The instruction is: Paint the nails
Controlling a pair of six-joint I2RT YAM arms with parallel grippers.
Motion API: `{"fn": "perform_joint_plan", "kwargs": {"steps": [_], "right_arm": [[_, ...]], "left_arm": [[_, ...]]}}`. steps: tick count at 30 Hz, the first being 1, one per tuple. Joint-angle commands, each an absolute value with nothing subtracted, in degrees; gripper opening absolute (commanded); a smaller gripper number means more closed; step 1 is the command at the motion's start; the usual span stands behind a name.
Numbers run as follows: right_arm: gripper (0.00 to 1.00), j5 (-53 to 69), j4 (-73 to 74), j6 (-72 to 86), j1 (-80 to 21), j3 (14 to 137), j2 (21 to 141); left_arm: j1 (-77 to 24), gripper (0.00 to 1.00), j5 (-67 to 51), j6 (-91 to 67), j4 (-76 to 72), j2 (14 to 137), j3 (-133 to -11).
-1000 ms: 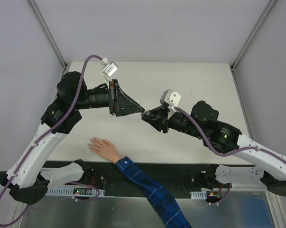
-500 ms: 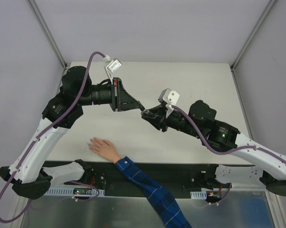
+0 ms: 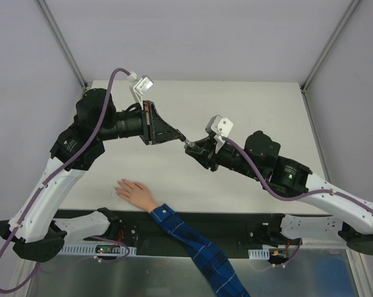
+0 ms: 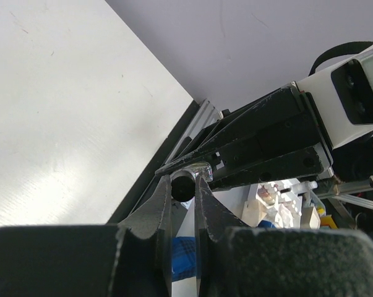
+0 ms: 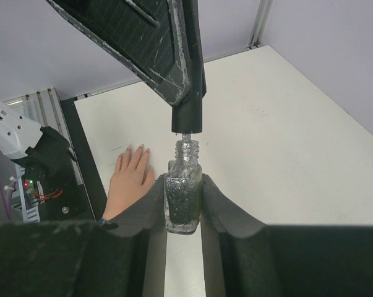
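The nails [image 5: 137, 150] are on the pale hand [image 3: 135, 192], which lies flat with spread fingers at the near edge of the table [image 3: 254, 105], left of centre. Over mid-table your right gripper [image 3: 191, 147] clamps a small glass bottle [image 5: 184, 198] holding dark glittery polish. Your left gripper [image 3: 181, 137] pinches the black cap [image 5: 187, 116] just above the bottle's neck. Both are well apart from the hand.

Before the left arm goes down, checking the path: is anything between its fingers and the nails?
Nothing visible on the table between the nails and the left fingers; the cap they grip sits just above the bottle in the right fingers.
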State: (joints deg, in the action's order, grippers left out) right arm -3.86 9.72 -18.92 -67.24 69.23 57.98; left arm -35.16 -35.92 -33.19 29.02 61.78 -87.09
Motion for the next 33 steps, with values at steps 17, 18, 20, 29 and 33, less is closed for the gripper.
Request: {"fn": "perform_joint_plan", "kwargs": {"steps": [17, 18, 20, 29, 33], "right_arm": [[0.0, -3.6, 6.5, -18.11, -67.32, 71.46, 58.53], [0.0, -3.6, 6.5, -18.11, -67.32, 71.54, 58.62], [0.0, -3.52, 6.42, -18.11, -67.24, 71.63, 58.71], [0.0, -3.69, 6.5, -18.11, -67.24, 71.46, 58.54], [0.0, -3.87, 6.5, -18.11, -67.24, 71.28, 58.45]], "left_arm": [[-34.63, 0.0, -35.94, -33.22, 26.72, 60.47, -89.47], [-34.63, 0.0, -36.03, -33.31, 26.63, 60.38, -89.47], [-34.63, 0.0, -36.12, -33.4, 26.63, 60.38, -89.47], [-34.63, 0.0, -36.39, -33.4, 26.54, 60.03, -89.65], [-34.63, 0.0, -36.48, -33.22, 26.54, 59.85, -89.65]]}}
